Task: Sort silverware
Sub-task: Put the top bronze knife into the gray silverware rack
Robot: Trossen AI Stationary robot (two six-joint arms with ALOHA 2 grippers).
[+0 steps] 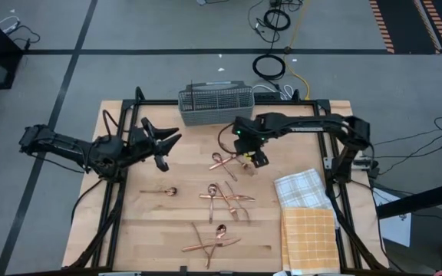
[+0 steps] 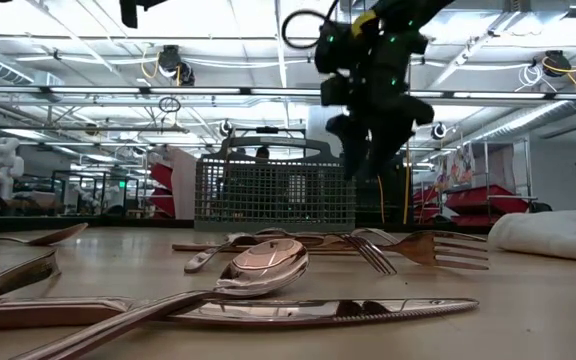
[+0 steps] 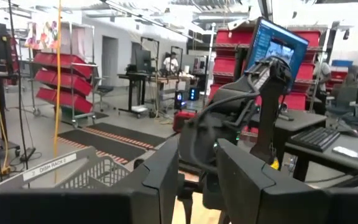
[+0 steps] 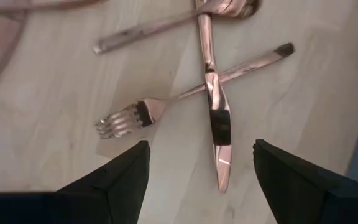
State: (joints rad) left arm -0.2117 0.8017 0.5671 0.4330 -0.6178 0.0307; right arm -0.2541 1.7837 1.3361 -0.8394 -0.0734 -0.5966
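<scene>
Both arms are matte black, built of chunky jointed links with black cables looped along them. Near the caddy, the right wrist housing shows small green lights and a curled black cable. The fingers are dark, flat and wedge-shaped, tapering to blunt tips, and the left gripper has the same angular black prongs.

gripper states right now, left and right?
Left gripper: open, empty, raised near the grey mesh caddy.
Right gripper: open, empty, above a copper knife crossing a fork.
</scene>
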